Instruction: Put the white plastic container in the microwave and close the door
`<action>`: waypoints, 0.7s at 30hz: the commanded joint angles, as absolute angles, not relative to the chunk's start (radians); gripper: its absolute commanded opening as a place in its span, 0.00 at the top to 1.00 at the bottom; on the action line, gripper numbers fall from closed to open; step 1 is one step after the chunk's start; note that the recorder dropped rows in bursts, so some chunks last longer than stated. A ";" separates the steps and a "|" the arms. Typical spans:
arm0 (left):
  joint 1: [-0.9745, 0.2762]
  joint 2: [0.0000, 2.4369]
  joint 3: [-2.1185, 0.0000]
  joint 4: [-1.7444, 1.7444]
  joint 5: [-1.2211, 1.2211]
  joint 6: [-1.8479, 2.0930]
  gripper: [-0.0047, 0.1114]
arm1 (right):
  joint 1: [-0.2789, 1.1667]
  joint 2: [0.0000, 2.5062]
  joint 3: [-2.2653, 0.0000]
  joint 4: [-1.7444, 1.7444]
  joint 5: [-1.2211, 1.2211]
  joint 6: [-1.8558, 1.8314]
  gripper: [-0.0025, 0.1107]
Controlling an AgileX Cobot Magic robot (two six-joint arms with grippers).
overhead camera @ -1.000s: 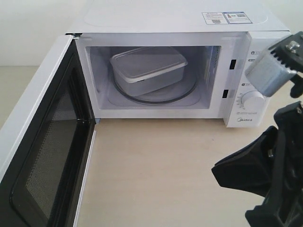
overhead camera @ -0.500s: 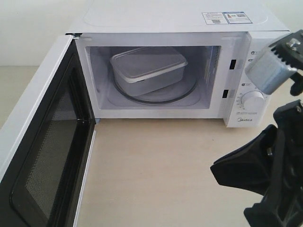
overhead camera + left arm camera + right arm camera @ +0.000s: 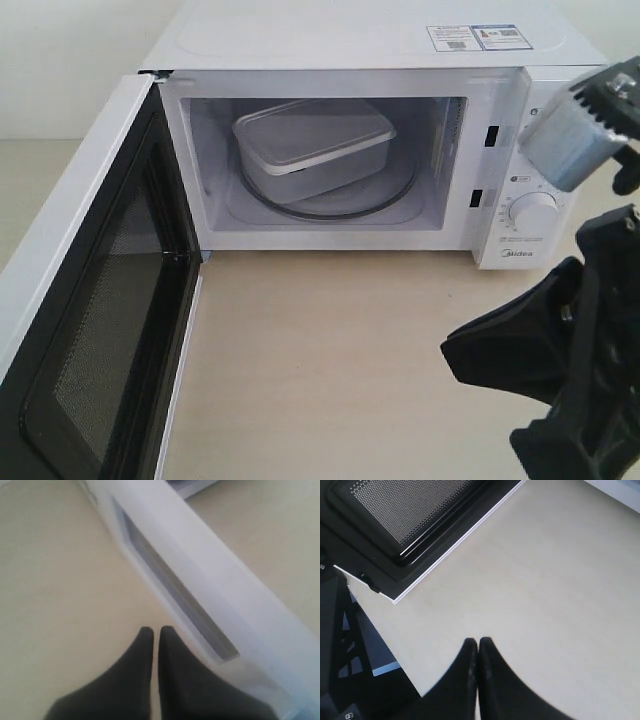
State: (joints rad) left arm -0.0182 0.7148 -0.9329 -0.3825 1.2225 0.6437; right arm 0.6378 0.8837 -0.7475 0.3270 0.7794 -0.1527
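Exterior view: the translucent white rectangular plastic container (image 3: 312, 145) sits inside the white countertop microwave (image 3: 360, 40), whose dark-windowed white door (image 3: 90, 300) stands wide open. Left wrist view: the black left gripper (image 3: 155, 631) is closed on nothing (just beside the microwave's door). Right wrist view: the black right gripper (image 3: 478, 644), likewise closed and empty, hangs over the pale worktop (image 3: 545, 580) before the microwave.

Black tapered right hand (image 3: 478, 641), ribbed grey housing (image 3: 572, 145).

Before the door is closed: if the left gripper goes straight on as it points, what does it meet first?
Probably the outer side of the open door, just ahead of the shut left gripper. Depth is unclear; it might touch the table first.
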 commanded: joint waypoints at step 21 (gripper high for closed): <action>-0.335 1.144 -0.862 -0.745 0.992 1.039 0.92 | 0.637 0.743 -1.051 0.130 0.855 0.000 0.98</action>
